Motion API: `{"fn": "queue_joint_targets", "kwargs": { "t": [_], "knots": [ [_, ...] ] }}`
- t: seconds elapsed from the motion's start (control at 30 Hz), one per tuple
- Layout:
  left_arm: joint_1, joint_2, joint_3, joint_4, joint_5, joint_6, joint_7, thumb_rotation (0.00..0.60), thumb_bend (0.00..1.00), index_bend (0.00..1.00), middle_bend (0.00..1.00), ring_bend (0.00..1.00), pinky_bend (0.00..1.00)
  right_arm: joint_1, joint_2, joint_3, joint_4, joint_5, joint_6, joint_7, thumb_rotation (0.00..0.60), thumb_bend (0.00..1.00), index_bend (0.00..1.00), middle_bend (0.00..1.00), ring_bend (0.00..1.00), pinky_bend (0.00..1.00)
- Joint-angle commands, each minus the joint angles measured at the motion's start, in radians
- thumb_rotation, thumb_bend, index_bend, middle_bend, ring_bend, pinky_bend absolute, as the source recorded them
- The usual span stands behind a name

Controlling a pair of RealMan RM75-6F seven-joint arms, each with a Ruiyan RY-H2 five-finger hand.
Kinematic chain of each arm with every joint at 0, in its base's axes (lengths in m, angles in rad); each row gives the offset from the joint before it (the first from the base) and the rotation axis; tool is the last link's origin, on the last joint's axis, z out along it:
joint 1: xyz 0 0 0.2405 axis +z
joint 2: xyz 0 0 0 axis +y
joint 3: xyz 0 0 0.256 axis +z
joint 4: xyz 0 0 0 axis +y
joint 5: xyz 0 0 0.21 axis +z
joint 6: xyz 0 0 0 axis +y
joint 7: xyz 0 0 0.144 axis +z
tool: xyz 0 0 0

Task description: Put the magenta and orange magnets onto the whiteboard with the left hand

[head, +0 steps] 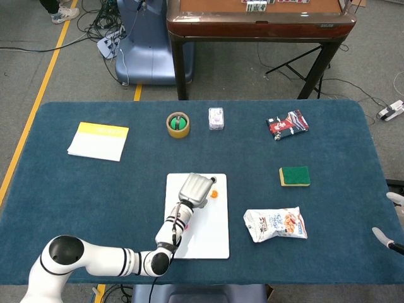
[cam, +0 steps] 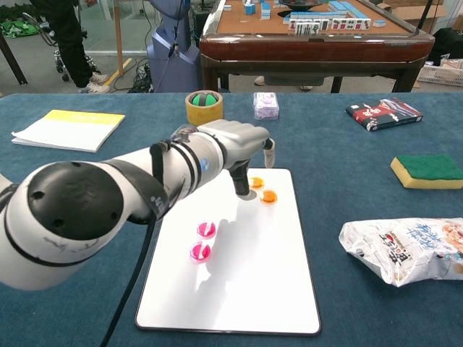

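Observation:
The whiteboard lies flat on the blue table in front of me. On it are two magenta magnets near its middle left and two orange magnets near its far edge. In the head view only one orange magnet shows beside the hand. My left hand hovers over the board's far edge, fingers hanging down and apart, holding nothing, just left of the orange magnets. A sliver of my right hand shows at the table's right edge.
A yellow notepad lies at the far left. A tape roll and a small box stand behind the board. On the right are a red packet, a green sponge and a snack bag.

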Motion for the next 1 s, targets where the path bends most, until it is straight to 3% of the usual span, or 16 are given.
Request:
{"fn": "queue_joint_targets", "kwargs": {
  "t": [0.03, 0.37, 0.67, 1.0],
  "knots": [
    [0.007, 0.008, 0.004, -0.010, -0.002, 0.010, 0.007, 0.600, 0.31, 0.33, 1.00, 1.00, 1.00, 0.001, 0.000, 0.000, -0.001, 0.000, -0.001, -0.001, 0.600, 0.06, 0.26, 0.32, 0.31, 0.42],
    [0.091, 0.103, 0.057, -0.132, 0.034, 0.086, -0.012, 0.600, 0.31, 0.33, 1.00, 1.00, 1.00, 0.006, -0.003, -0.003, -0.009, -0.007, -0.009, -0.026, 0.600, 0.06, 0.26, 0.32, 0.31, 0.42],
    [0.208, 0.233, 0.141, -0.282, 0.174, 0.169, -0.086, 0.600, 0.31, 0.33, 1.00, 1.00, 1.00, 0.018, -0.010, -0.004, -0.027, -0.003, -0.034, -0.077, 0.600, 0.06, 0.26, 0.32, 0.31, 0.42],
    [0.372, 0.396, 0.240, -0.407, 0.398, 0.312, -0.206, 0.600, 0.31, 0.33, 0.97, 0.98, 1.00, 0.040, -0.019, -0.007, -0.050, 0.001, -0.079, -0.147, 0.600, 0.06, 0.26, 0.32, 0.31, 0.42]
  ]
}}
